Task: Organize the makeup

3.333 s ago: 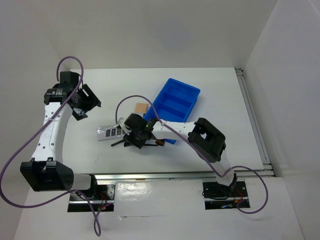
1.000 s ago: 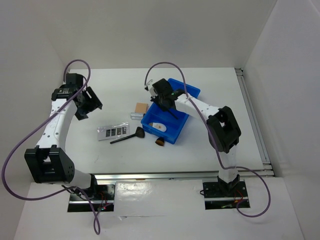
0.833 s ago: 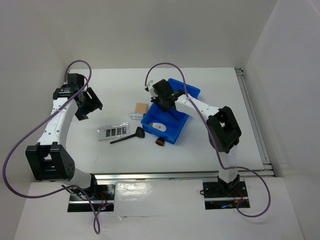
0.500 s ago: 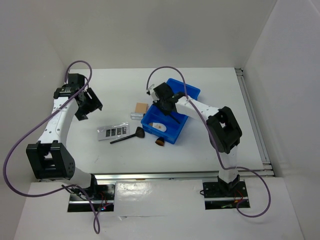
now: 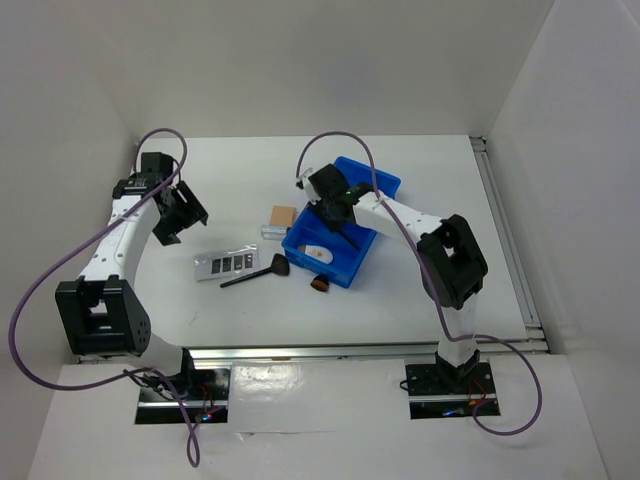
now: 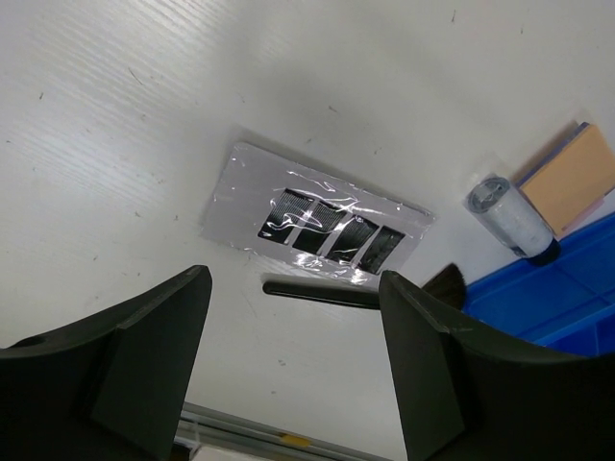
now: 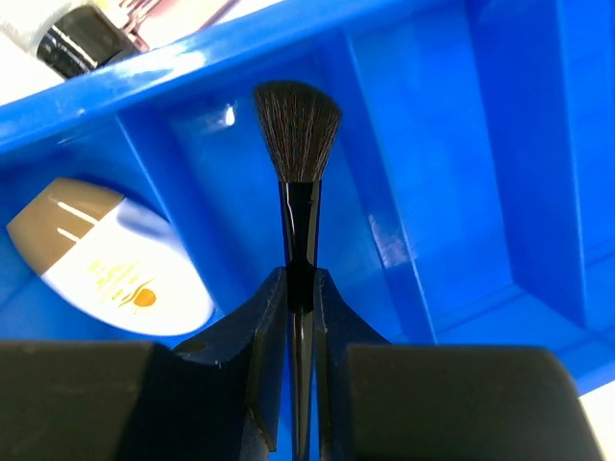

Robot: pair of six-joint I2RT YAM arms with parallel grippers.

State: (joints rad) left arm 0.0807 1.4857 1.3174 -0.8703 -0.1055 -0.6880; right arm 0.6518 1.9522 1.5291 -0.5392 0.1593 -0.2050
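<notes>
The bench (image 5: 440,170) was a plain white top boxed in by white walls (image 5: 330,70), with a metal rail (image 5: 505,240) along its right edge. Near the middle sat a blue bin (image 5: 384,190), angled toward the far right corner. The right gripper (image 7: 300,280) hung over it, pinched narrowly on the handle of a black fan brush (image 7: 298,120) whose bristles pointed toward the bin's left wall. The white oval compact (image 7: 106,254) lay in the compartment at the bin's near end. The left gripper (image 6: 293,288) hovered wide and empty above the bench's left side. Below it lay the silver palette strip (image 6: 317,226), with a second black brush (image 6: 327,293) just on its near side. The silver tube (image 6: 509,216) and tan pad (image 6: 574,178) rested by the bin's left wall. A small brown-tipped thing (image 5: 320,284) at the bin's near edge was possibly a stubby brush.
</notes>
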